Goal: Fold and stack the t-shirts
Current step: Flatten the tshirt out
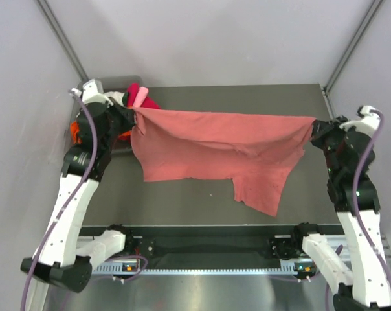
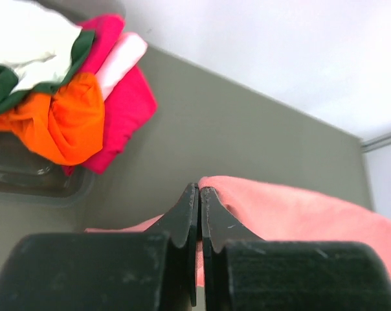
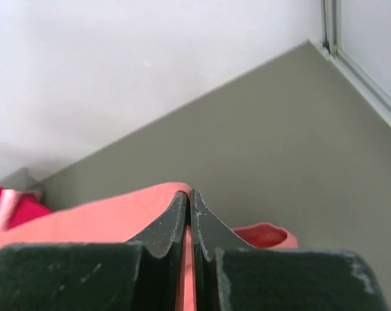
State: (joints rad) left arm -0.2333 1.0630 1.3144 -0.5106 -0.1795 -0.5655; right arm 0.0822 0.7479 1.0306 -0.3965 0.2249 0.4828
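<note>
**Q:** Grey table, white walls: where is the salmon-pink t-shirt?

**A:** One shirt, stretched over the table between two grippers. The left gripper and the right gripper each pinch an upper corner, jaws closed on cloth.

**Q:** What does the left wrist view add?

**A:** Five heaped shirts over a grey tray: orange t-shirt, magenta t-shirt, light pink t-shirt, white t-shirt, dark green t-shirt. The top view shows the heap only partly.

The flat, matte olive-grey counter carries a shallow dark grey plastic tray at its far left corner (heaped with crumpled orange, magenta, light pink, white and dark green cloth t-shirts).
</note>
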